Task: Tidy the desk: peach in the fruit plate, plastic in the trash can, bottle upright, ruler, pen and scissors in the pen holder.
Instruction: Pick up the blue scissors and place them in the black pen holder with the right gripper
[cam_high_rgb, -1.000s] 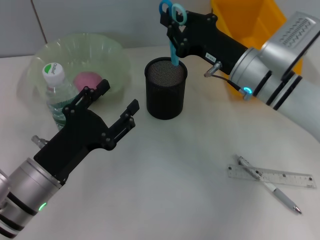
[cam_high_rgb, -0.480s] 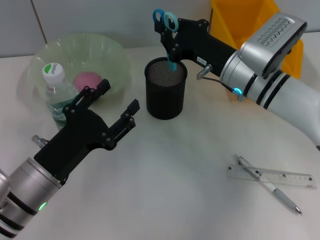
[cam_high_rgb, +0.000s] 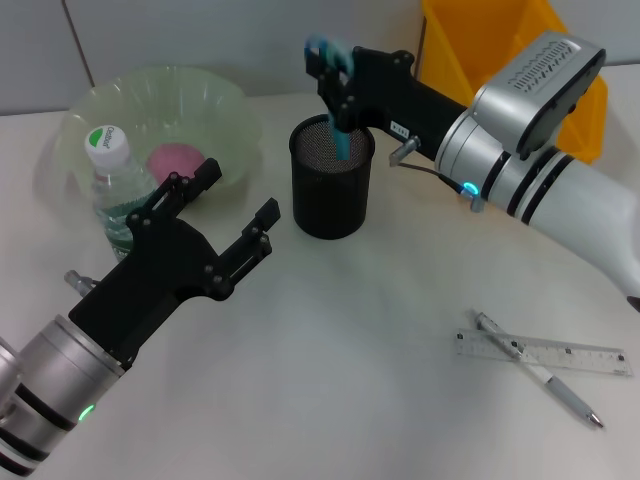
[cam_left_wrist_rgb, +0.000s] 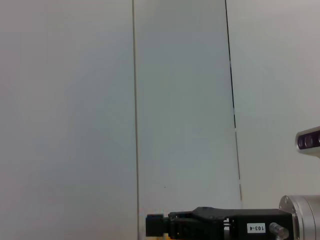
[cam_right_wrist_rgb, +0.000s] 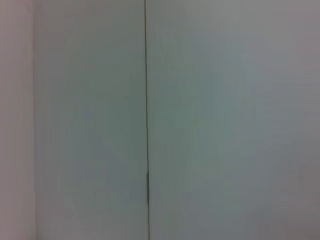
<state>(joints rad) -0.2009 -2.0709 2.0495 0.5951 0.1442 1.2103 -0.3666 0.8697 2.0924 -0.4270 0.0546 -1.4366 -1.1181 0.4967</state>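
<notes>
My right gripper (cam_high_rgb: 337, 88) is just opening to release the blue scissors (cam_high_rgb: 341, 135) just above the black mesh pen holder (cam_high_rgb: 330, 195). The blades point down inside the holder's mouth. My left gripper (cam_high_rgb: 238, 192) is open and empty, hovering left of the holder. A capped water bottle (cam_high_rgb: 110, 185) stands upright beside it. A pink peach (cam_high_rgb: 173, 160) lies in the pale green fruit plate (cam_high_rgb: 150, 85). A clear ruler (cam_high_rgb: 560, 352) and a silver pen (cam_high_rgb: 540, 380) lie crossed at the front right. No plastic scrap shows.
A yellow bin (cam_high_rgb: 500, 45) stands at the back right behind my right arm. The wrist views show only a pale wall; the left wrist view also catches the right arm's black gripper body (cam_left_wrist_rgb: 210, 227).
My right gripper has shifted left and lowered the scissors, so the blades now reach deeper into the pen holder. The left arm has not moved.
</notes>
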